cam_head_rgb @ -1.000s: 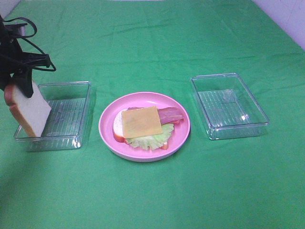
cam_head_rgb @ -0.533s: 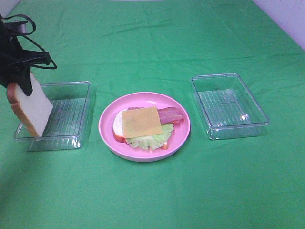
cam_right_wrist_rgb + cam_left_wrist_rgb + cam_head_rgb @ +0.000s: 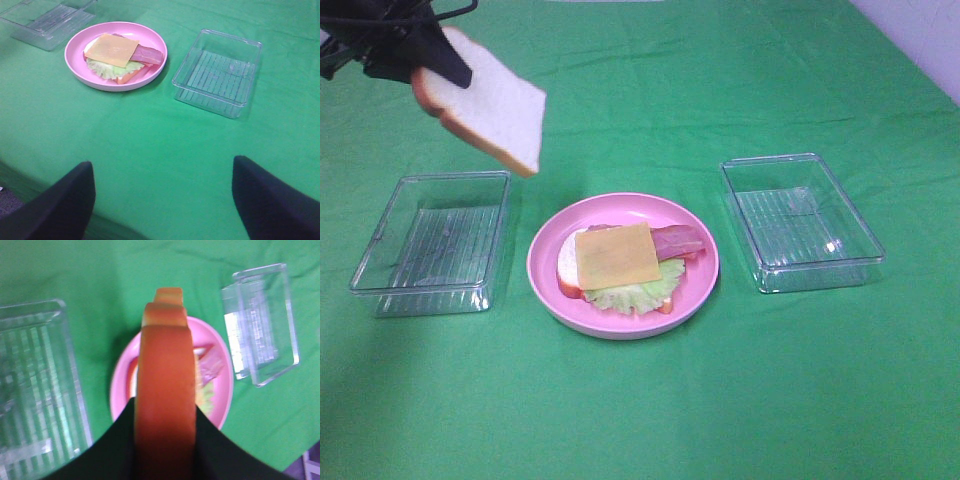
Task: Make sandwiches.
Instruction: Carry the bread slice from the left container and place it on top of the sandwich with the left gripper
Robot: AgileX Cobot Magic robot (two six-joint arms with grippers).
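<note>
Lifted clear of the left tray [image 3: 430,245] where it hung a second ago, the bread slice [image 3: 485,103] now rides high over the green cloth [image 3: 640,400], tilted, behind and left of the pink plate [image 3: 545,285]. My left claw [image 3: 415,55] is clamped tight on its crust edge. On the plate lie the bottom bread [image 3: 566,268], lettuce [image 3: 630,295], bacon [image 3: 678,240] and cheese square [image 3: 616,255] on top. My right claw [image 3: 162,200] stands wide apart, holding nothing, near the right tray [image 3: 217,72]; the left wrist view shows the crust edge close up, held between the left pads.
</note>
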